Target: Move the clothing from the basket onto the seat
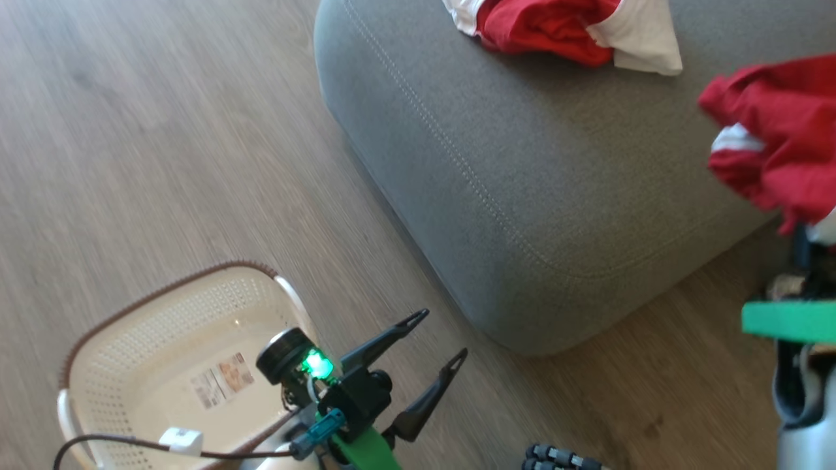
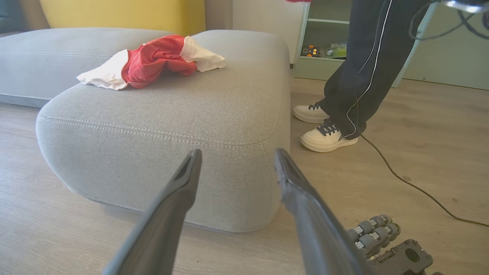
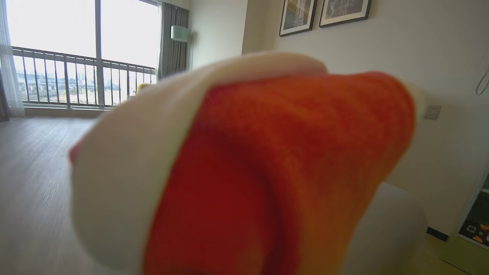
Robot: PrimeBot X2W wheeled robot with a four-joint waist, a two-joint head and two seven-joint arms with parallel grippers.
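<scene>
Carrying the last piece is the step in hand. In the head view the second garment (image 1: 784,124) hangs aloft at 3 o'clock, against the seat (image 1: 522,196), bunched above the right gripper (image 1: 798,245). That gripper's fingers are buried in the cloth, which also blurs across the right wrist view. As the cloth rides clear of everything else, I judge the jaws pinched on it. The left gripper (image 1: 444,334), at 6 o'clock, stands spread wide and holds nothing. The basket (image 1: 130,339), at 7 o'clock, is bare down to its label. The first garment (image 1: 555,26) lies on the seat at 12 o'clock.

The next move probably calls for swinging the cloth toward 11 o'clock, fully over the cushion top, then parting the jaws. Limp fabric may cling to a finger.

Both garments are soft, crumpled red with white panels. The seat is grey woven upholstery, round-cornered, with a pale stitched seam. The basket is cream perforated plastic with a brown braided rim.
</scene>
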